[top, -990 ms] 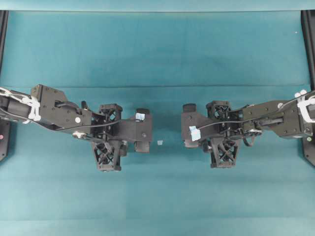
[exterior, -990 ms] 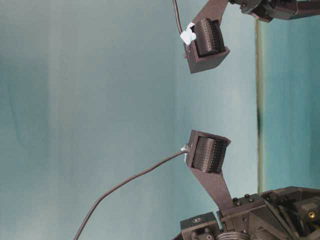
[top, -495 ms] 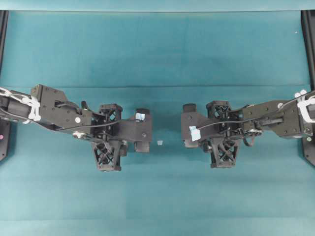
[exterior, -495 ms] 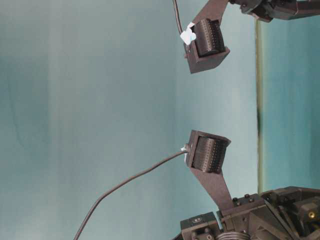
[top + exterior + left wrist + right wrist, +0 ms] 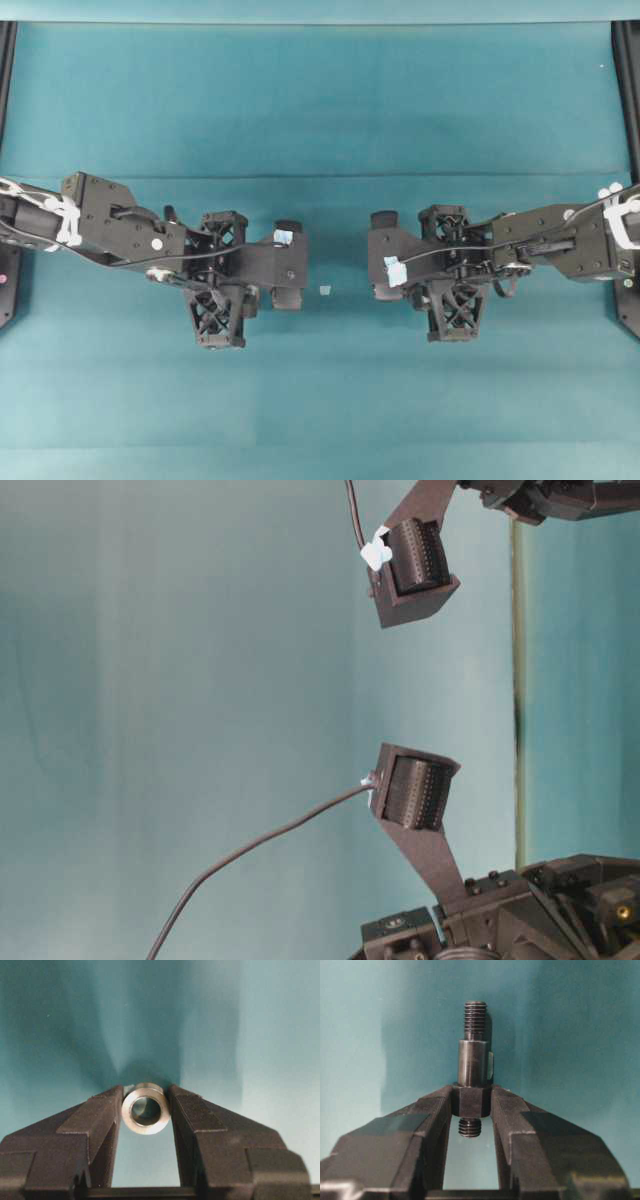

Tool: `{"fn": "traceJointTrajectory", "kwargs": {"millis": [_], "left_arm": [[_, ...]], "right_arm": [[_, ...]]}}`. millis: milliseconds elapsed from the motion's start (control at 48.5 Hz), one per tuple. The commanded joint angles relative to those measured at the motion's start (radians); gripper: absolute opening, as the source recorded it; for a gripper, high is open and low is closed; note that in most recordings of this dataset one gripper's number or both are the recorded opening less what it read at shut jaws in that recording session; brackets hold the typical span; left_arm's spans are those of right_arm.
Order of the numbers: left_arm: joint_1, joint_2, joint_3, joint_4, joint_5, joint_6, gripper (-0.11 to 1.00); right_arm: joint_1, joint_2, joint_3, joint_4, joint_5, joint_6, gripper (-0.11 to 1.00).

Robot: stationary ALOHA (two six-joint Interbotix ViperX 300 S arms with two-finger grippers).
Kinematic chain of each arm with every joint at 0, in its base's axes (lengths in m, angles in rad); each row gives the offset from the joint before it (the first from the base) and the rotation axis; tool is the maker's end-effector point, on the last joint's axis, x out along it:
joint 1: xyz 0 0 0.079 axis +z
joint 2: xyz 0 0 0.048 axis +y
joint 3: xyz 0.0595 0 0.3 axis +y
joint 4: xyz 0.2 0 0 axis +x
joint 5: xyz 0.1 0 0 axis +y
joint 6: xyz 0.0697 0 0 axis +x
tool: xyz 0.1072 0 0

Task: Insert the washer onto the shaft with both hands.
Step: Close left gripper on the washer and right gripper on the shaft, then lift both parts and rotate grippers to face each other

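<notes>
Nothing moved, pale scrap (image 5: 324,290) between tools, teal table (image 5: 320,100)

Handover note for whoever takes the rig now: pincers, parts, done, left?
Left pincer: shut on the washer, bore facing the camera.
Right pincer: shut on the shaft, threaded tip pointing away past the fingertips.
Both parts are picked up; the arms face each other across a gap in the overhead view.
Left: line up bore and tip, slide the washer on.

Overhead straight down, table-level sideways-rotated, wrist views close along each hand's fingers.
</notes>
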Motion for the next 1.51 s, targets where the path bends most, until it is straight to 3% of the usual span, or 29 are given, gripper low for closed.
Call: {"fn": "traceJointTrajectory", "kwargs": {"millis": [0, 454, 660, 970, 1485], "left_arm": [[-0.002, -0.043, -0.008, 0.003, 0.009, 0.003, 0.37], [0.003, -0.212, 0.023, 0.003, 0.014, 0.008, 0.37], [0.003, -0.262, 0.078, 0.000, -0.075, 0.002, 0.37], [0.005, -0.327, 0.152, 0.000, -0.268, 0.000, 0.37], [0.008, -0.353, 0.219, 0.000, -0.479, -0.003, 0.37]], "right_arm": [[-0.011, -0.018, -0.018, -0.003, -0.006, -0.002, 0.01], [-0.011, -0.118, -0.012, -0.003, -0.015, 0.000, 0.00], [-0.012, -0.158, 0.021, 0.002, -0.110, 0.006, 0.00], [-0.011, -0.206, 0.103, 0.003, -0.261, 0.074, 0.00], [-0.011, -0.225, 0.138, 0.003, -0.388, 0.072, 0.00]]}}
